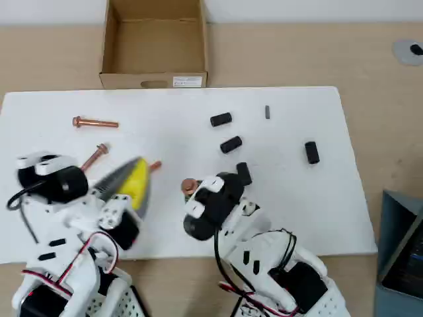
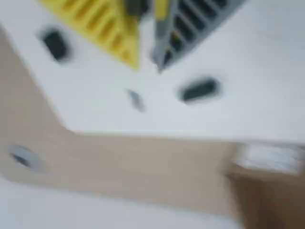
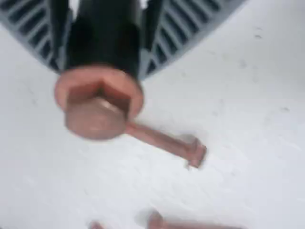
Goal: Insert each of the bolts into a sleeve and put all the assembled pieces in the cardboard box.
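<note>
The right gripper (image 3: 102,64) was clamped on a black sleeve (image 3: 102,33), with its ribbed grey fingers (image 3: 190,28) pressed against both flanks. A copper bolt head (image 3: 97,102) sat against the sleeve's near end, and the shank was hidden inside. In the high view this held piece hung low in the centre of the frame over the white mat (image 1: 297,205), largely covered by the arm.

The left gripper (image 2: 147,64), at the lower left of the high view, had its yellow finger (image 2: 105,28) and grey finger (image 2: 195,19) a narrow gap apart with nothing between them, though blur made the tips hard to read.

Three loose bolts lay on the mat's left side: a first bolt (image 1: 96,122) at the upper left, a second bolt (image 1: 94,156) below it, and a third bolt (image 1: 154,166) half hidden behind the yellow finger. Four spare sleeves (image 1: 221,119) (image 1: 230,144) (image 1: 312,152) lay right of centre. The cardboard box (image 1: 152,79) stood at the top of the frame, just beyond the mat's far edge.
</note>
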